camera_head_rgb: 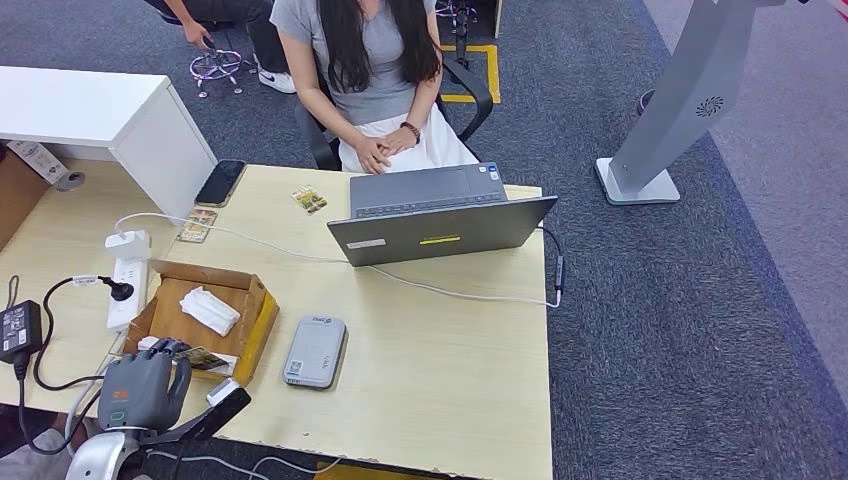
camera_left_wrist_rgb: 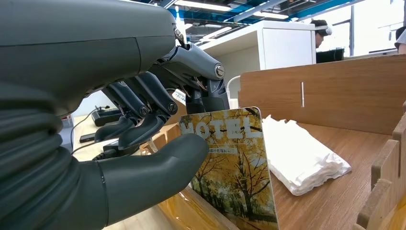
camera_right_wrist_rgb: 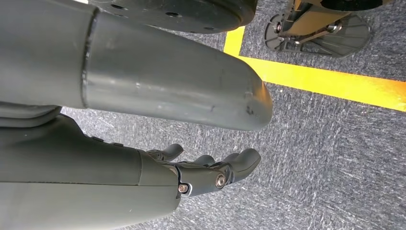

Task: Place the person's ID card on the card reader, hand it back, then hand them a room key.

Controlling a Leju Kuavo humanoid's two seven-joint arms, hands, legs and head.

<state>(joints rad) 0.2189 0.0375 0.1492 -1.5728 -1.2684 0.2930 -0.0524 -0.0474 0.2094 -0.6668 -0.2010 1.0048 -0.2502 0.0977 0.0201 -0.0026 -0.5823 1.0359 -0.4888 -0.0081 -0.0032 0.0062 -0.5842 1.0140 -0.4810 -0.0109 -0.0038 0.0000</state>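
**Key card pinched at the box edge**

Pale wood desk (camera_head_rgb: 450,340) on grey carpet, with a seated person (camera_head_rgb: 375,70) at the far side behind an open laptop (camera_head_rgb: 440,215). Near the robot's edge lies a grey card reader (camera_head_rgb: 315,351), flat on the desk just beside a shallow wooden box (camera_head_rgb: 255,310). A folded white tissue (camera_head_rgb: 209,309) rests inside the box. A white power strip (camera_head_rgb: 127,275) sits on the box's other side, with a black adapter (camera_head_rgb: 19,330) further out. A phone (camera_head_rgb: 220,182) lies at the far left corner, and two small cards (camera_head_rgb: 309,199) lie apart on the desk near it.

The left hand (camera_head_rgb: 143,388) is at the near corner of the box. In the left wrist view the hand (camera_left_wrist_rgb: 119,143) holds the key card (camera_left_wrist_rgb: 234,167), a card printed with "HOTEL" over yellow autumn trees. The thumb (camera_left_wrist_rgb: 163,163) presses on the printed face near the top corner, and the dark fingers (camera_left_wrist_rgb: 143,129) curl in behind that same edge, so the card is clamped between them. It stands nearly upright, its lower part at the box's near wall; whether it touches the box floor cannot be told. The tissue lies just beyond it, apart from the card.

The right hand (camera_right_wrist_rgb: 206,172) hangs over the carpet near a yellow floor line (camera_right_wrist_rgb: 325,81), fingers loosely curled and slightly apart, holding nothing.
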